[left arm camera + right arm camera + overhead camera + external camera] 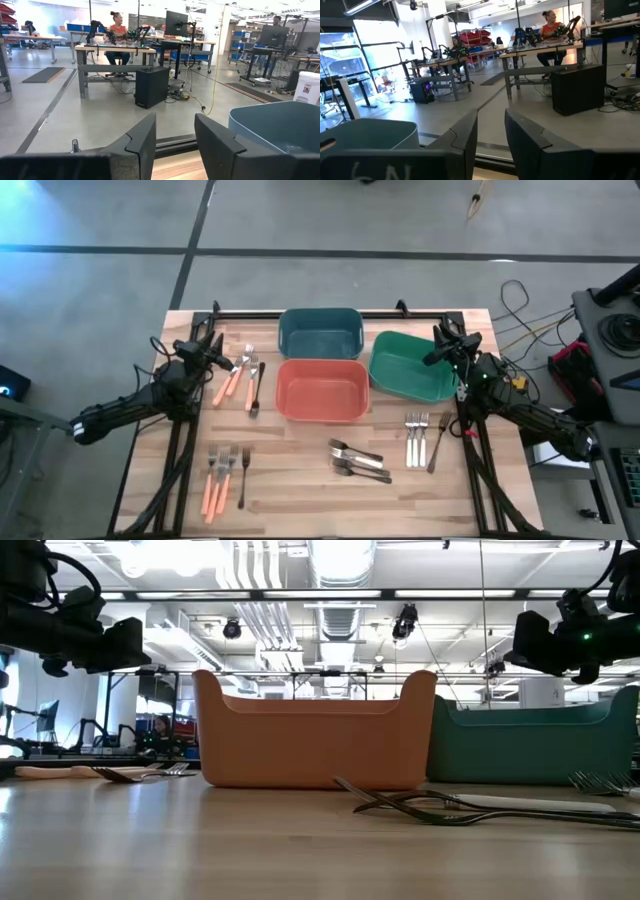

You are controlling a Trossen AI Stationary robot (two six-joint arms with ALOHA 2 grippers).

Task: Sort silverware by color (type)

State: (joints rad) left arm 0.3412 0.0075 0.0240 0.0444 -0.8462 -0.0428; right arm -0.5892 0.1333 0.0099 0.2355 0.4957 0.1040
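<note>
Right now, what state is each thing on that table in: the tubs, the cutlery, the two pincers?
Teal bin: upright, empty.
Orange-red bin: upright, empty.
Green bin: upright, empty, set askew.
Orange-handled forks: lying flat in two groups, unsorted.
Black forks: lying in a loose pile on the table.
Silver forks: lying side by side.
Left pincer: open, holding nothing.
Right pincer: open, holding nothing.

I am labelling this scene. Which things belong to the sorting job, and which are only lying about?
Job:
orange-handled forks, second orange group
black forks
silver forks
teal bin, red bin, green bin

Lying about:
cables
</note>
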